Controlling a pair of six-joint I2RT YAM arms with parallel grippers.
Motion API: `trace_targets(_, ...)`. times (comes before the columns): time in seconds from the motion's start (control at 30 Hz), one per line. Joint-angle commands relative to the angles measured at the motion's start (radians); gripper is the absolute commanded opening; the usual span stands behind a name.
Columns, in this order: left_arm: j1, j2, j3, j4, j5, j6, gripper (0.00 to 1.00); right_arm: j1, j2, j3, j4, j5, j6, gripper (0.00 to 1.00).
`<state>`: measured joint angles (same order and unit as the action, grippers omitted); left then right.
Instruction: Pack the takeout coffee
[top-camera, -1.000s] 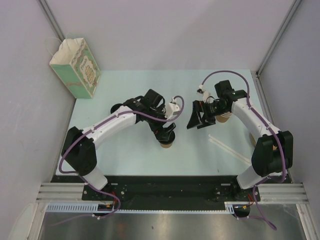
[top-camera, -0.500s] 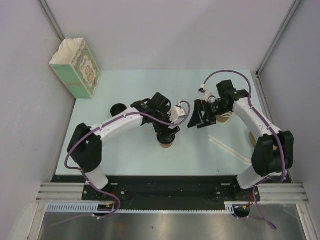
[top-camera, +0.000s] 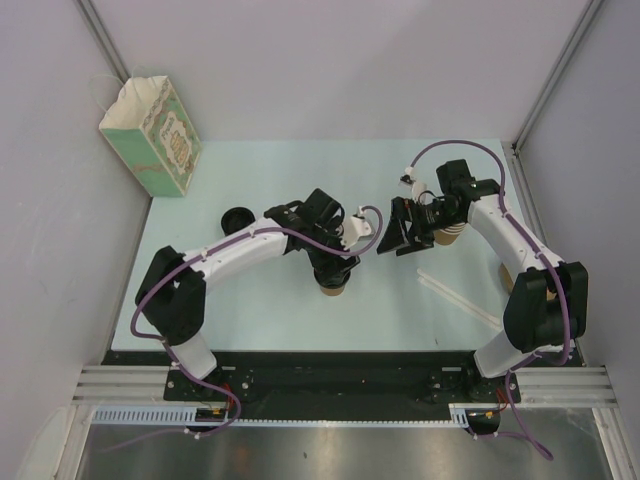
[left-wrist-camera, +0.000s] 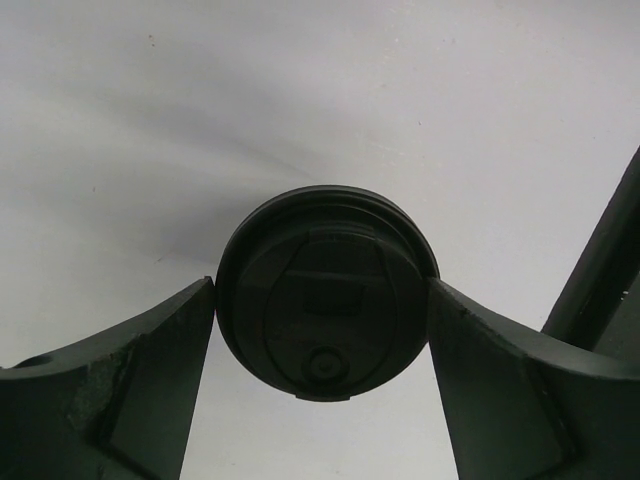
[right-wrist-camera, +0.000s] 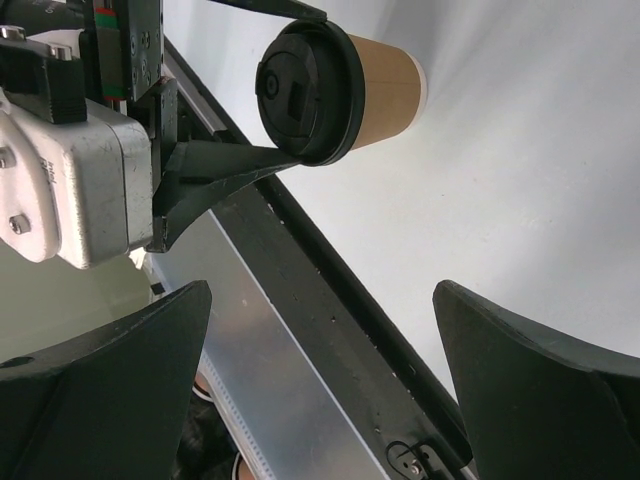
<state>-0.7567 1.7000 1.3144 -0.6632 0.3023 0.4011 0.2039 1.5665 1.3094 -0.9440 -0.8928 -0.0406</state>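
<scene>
Takeout coffee (left-wrist-camera: 325, 292) stands upright on the counter (top-camera: 250, 320), left jaws straddling its lid (right-wrist-camera: 300, 95), seemingly for a lift, grip unclear, while right jaws hang wide open, empty.

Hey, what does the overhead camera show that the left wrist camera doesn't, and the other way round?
Only the overhead view shows the paper bag by the far left corner of the table, the low black lid stack, and the right gripper, open and empty. Only the left wrist view shows the moulded top of the black lid, with the fingers of the left gripper flanking its rim; contact is unclear. Both show the takeout coffee standing upright on the table.
</scene>
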Motion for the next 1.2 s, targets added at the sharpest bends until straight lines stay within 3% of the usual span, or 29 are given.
trace_targets(0.0, -0.004, 0.001, -0.011, 0.025, -0.012, 0.024, 0.82, -0.011, 0.007, 0.025, -0.001, -0.028, -0.001, 0.99)
trace_targets(0.13, 0.003, -0.008, 0.026, -0.024, -0.006, 0.027, 0.62, -0.015, 0.009, 0.025, -0.001, -0.031, 0.001, 1.0)
trace_targets(0.23, 0.028, -0.031, 0.068, -0.05, -0.022, 0.025, 0.54, -0.018, 0.006, 0.024, 0.001, -0.032, 0.001, 1.0)
trace_targets(0.53, 0.312, 0.033, 0.322, -0.013, -0.109, -0.048, 0.48, -0.031, 0.01, 0.025, 0.011, -0.032, 0.008, 1.0)
trace_targets(0.7, 0.437, 0.182, 0.498, -0.013, -0.134, -0.108, 0.46, -0.035, 0.01, 0.025, 0.014, -0.029, 0.011, 1.0)
trace_targets(1.17, 0.54, 0.383, 0.565, 0.067, -0.147, -0.196, 0.46, -0.037, -0.016, 0.025, 0.028, -0.021, 0.024, 1.0)
